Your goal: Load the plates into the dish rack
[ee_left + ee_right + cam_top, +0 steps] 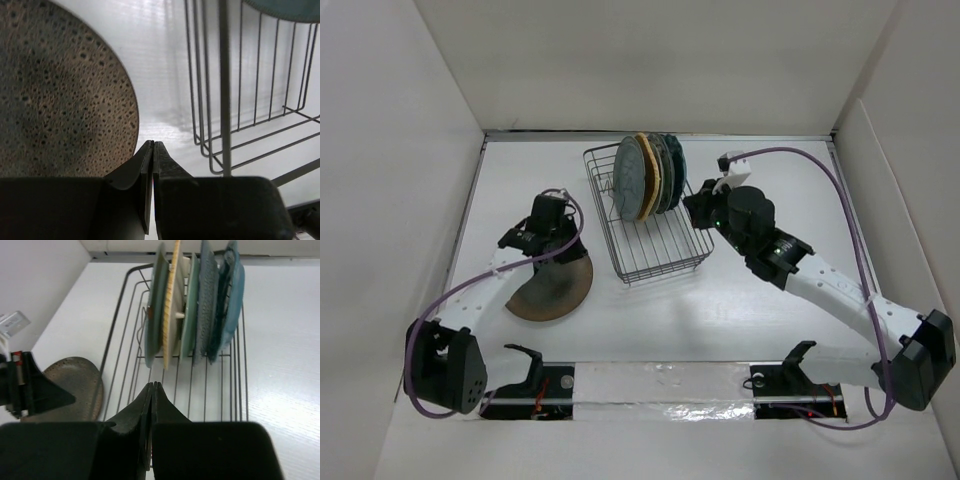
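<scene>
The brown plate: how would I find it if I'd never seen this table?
Find the wire dish rack in the middle of the white table. Left of it, by the left arm, is the brown plate, dark and speckled. It alone lies flat on the table; the other plates stand upright in the rack.
</scene>
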Motion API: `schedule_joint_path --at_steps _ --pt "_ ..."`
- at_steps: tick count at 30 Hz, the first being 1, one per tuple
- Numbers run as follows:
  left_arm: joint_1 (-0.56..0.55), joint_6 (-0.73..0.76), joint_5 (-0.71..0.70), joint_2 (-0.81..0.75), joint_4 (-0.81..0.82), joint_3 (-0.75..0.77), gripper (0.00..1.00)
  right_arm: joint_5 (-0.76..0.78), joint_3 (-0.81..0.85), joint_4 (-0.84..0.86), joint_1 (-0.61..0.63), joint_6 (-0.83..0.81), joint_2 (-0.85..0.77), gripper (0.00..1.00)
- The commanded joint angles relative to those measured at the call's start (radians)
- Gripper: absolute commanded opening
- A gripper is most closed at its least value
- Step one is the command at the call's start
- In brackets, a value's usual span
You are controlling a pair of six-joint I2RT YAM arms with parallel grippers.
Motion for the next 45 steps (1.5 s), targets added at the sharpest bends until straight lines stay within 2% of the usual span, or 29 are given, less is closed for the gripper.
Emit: schedule_joint_path --at_steps 1,2,3,4,7,11,12,14,16,18,23,27,33,37,39,42,45 --pt "0.009 -0.094 0.001 -0.052 -0.145 -0.039 0.00 -0.022 -0.003 0.031 -0.035 0.012 -0.051 0.03" --pt "0.009 -0.135 0.005 -0.061 -0.166 -0.085 0.00 -0.026 -0.004 0.031 -0.051 0.015 -0.061 0.11" --pt "0.009 -0.225 -0.007 -0.073 -0.185 -0.110 0.02 -0.039 -0.008 0.037 -0.051 0.017 -0.067 0.14" --pt "0.009 -0.250 0.002 -0.116 -0.194 -0.130 0.08 -0.042 -0.017 0.040 -0.064 0.017 -0.076 0.15" --pt "0.009 -0.312 -0.056 -0.174 -0.283 -0.112 0.15 -0.057 -0.024 0.032 -0.089 0.018 -0.096 0.16" --pt "-0.071 -0.339 -0.082 -0.112 -0.455 -0.065 0.26 -0.079 -0.035 0.034 -0.109 0.024 -0.111 0.22" --pt "-0.080 -0.353 -0.061 -0.113 -0.456 -0.082 0.28 -0.082 -0.037 0.034 -0.109 0.026 -0.113 0.23" --pt "-0.080 -0.391 -0.047 -0.144 -0.446 -0.101 0.39 -0.083 -0.044 0.034 -0.118 0.027 -0.117 0.24" --pt "-0.080 -0.399 -0.054 -0.135 -0.453 -0.098 0.46 -0.086 -0.046 0.032 -0.127 0.027 -0.120 0.24" --pt "-0.080 -0.399 -0.048 -0.109 -0.453 -0.102 0.47 -0.091 -0.044 0.032 -0.127 0.027 -0.119 0.25" --pt "-0.166 -0.424 -0.065 0.046 -0.385 -0.107 0.45 -0.103 -0.043 0.019 -0.149 0.030 -0.117 0.25" --pt "-0.177 -0.438 -0.070 0.135 -0.308 -0.115 0.44 -0.138 -0.046 0.029 -0.149 0.037 -0.127 0.25" --pt "-0.177 -0.448 -0.116 0.149 -0.280 -0.119 0.43 -0.146 -0.052 0.020 -0.149 0.037 -0.119 0.26" --pt "-0.105 -0.381 -0.186 0.210 -0.260 -0.109 0.42 -0.152 -0.052 0.029 -0.158 0.046 -0.119 0.26" --pt "-0.093 -0.306 -0.250 0.227 -0.234 -0.054 0.41 -0.212 -0.066 0.063 -0.158 0.064 -0.125 0.26" --pt "-0.047 -0.255 -0.249 0.214 -0.118 -0.044 0.41 -0.198 -0.069 0.091 -0.146 0.064 -0.128 0.26" --pt "-0.038 -0.221 -0.278 0.299 -0.111 0.046 0.42 -0.203 -0.034 0.046 -0.137 0.060 -0.102 0.26"
